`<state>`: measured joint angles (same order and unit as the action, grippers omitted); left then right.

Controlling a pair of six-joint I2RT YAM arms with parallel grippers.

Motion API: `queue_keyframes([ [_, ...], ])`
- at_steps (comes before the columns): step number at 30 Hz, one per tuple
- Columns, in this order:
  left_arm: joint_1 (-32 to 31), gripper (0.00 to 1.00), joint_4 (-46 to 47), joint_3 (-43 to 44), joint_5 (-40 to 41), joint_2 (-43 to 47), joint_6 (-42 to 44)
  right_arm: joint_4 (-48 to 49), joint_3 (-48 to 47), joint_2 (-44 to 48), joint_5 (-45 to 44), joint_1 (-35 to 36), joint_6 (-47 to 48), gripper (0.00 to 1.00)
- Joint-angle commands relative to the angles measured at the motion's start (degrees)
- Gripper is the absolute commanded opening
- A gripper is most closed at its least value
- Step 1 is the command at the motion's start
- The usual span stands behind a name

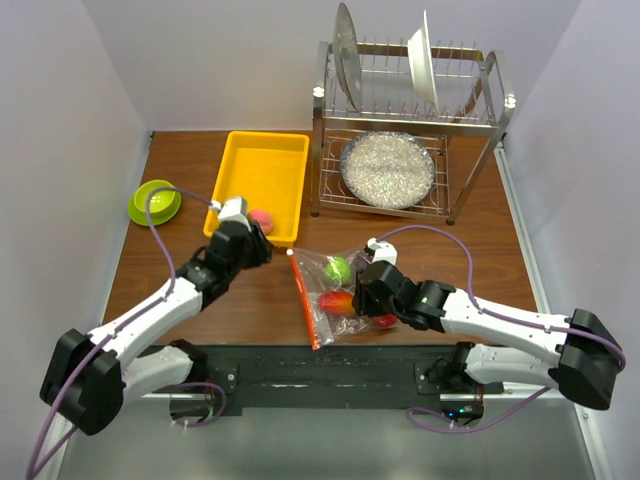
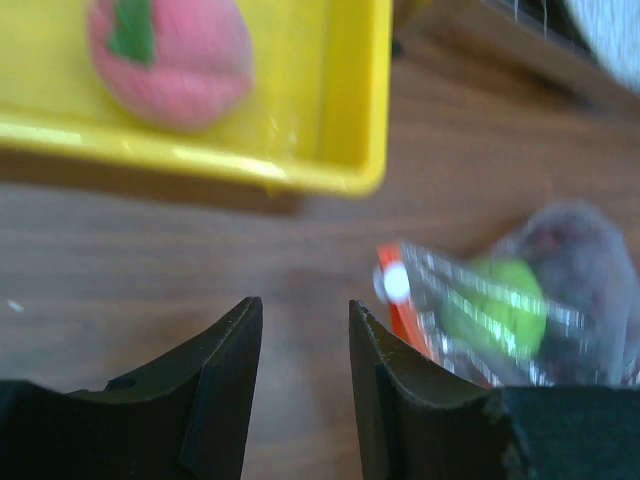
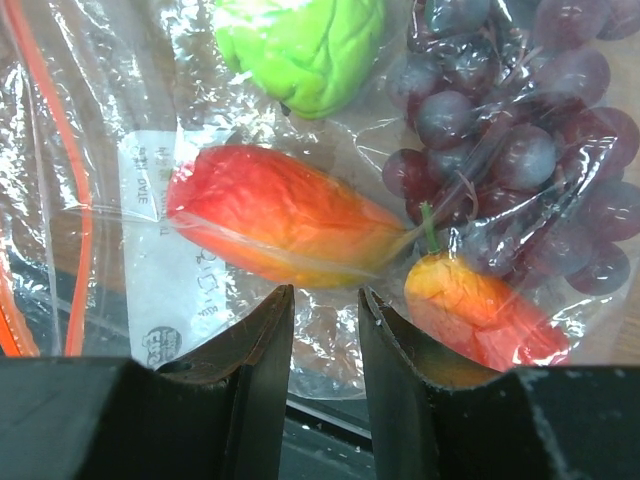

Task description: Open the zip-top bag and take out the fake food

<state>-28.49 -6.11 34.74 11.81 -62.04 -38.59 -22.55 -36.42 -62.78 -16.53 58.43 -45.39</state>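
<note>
Narrowly parted, empty, left claw (image 2: 305,312) hangs by the yellow tray (image 2: 352,110), right claw (image 3: 325,296) over the zip-top bag (image 3: 165,265).

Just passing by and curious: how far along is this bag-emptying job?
Done: one pink peach lies in the yellow tray. In hand: left gripper open, empty; right gripper over the zip-top bag. Left: green fruit, grapes, two orange-red pieces inside it.

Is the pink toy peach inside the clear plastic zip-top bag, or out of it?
Out. The pink toy peach lies in the yellow plastic tray, apart from the clear crinkly zip-top bag.
</note>
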Motion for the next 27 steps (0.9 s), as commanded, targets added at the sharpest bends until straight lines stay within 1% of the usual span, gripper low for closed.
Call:
queue_keyframes([
  [1,-6.04,0.44,1.79,-5.29,-3.64,4.55,-7.02,1.98,-1.11,-0.59,-1.39,-0.08,0.21,0.36],
  [2,-7.62,0.42,2.24,-6.95,-4.16,5.08,-8.51,2.15,-0.93,-0.93,-1.74,0.01,0.12,0.36],
  [6,-10.00,0.41,5.23,-9.69,-7.24,7.45,-11.33,2.77,-0.14,-1.55,-2.36,0.01,-0.23,0.36],
  [7,-10.35,0.41,8.01,-9.95,-7.68,7.55,-11.68,2.94,-0.05,-1.90,-2.45,-0.07,-0.40,0.36],
  [8,-11.31,0.41,8.56,-10.13,-8.47,7.37,-12.29,3.03,0.12,-1.99,-2.45,-0.08,-0.49,0.35],
  [13,-14.39,0.38,13.39,-11.71,-10.49,4.30,-15.19,4.00,0.65,-2.43,-2.80,0.01,-1.19,0.35],
  [17,-17.03,0.37,15.51,-12.85,-10.23,3.42,-16.60,4.35,0.83,-2.87,-2.80,-0.07,-1.37,0.36],
  [22,-18.88,0.35,17.97,-12.77,-10.41,2.80,-17.48,5.32,1.00,-4.27,-2.63,-0.08,-1.55,0.35],
  [27,-20.90,0.33,22.00,-12.94,-10.41,-0.44,-18.19,6.90,1.27,-6.03,-2.10,0.01,-1.81,0.35],
])
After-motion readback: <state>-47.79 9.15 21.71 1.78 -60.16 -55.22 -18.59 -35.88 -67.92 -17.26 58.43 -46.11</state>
